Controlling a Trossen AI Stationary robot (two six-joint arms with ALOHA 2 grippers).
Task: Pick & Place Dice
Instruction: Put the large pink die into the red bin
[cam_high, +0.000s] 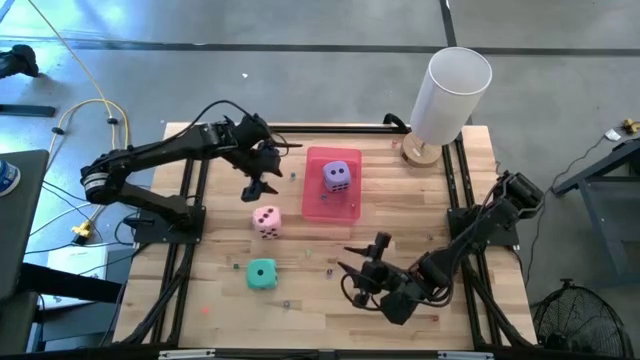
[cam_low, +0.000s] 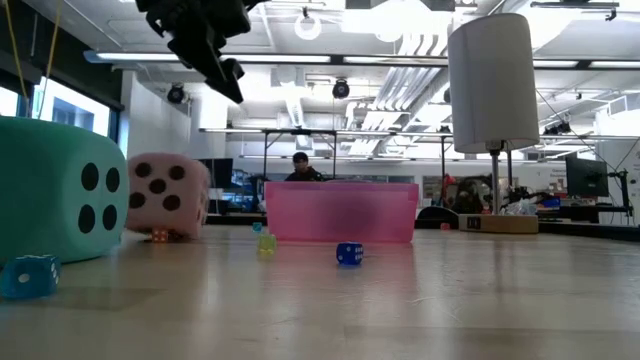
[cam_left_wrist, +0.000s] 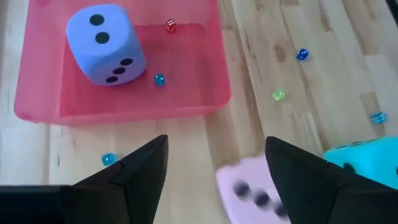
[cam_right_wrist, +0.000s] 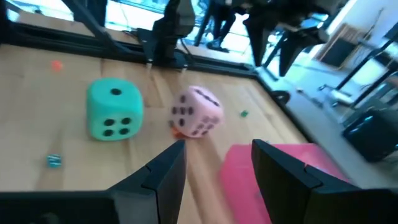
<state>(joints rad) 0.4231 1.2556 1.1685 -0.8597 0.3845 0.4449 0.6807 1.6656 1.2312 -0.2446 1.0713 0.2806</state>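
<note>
Table (cam_high: 448, 307): wooden slat top carrying all items, with 2 dark arms mounted at its sides. White cylinder (cam_high: 452, 92) stands on a round wooden base at the far right corner.

Tray (cam_high: 312, 207), pink and rectangular, lies near the table centre toward the far side. Purple die (cam_high: 337, 176) sits inside it, at the far end; the left wrist view shows a 2-pip face and a 3-pip face on it.

Pale pink die (cam_high: 267, 220) rests on the bare table just beside the tray's left near corner, apart from the tray. Teal die (cam_high: 262, 274) rests nearer the front edge, well apart from the tray and near the pale pink die. No large red die shows in any view.

Left gripper (cam_high: 262, 183) hangs above the table between the tray and the left frame rail, raised clear of the surface in the low view. Its fingers (cam_left_wrist: 140, 171) stand apart with nothing between them; the pale pink die lies below, blurred in the left wrist view.

Right gripper (cam_high: 358, 265) is raised over the front right area, pointing toward the dice. Its fingers (cam_right_wrist: 165, 171) stand apart and hold nothing.

Small dice (cam_low: 349, 254) in blue, green, red and orange lie scattered over the table, and 2 of them lie in the tray.
</note>
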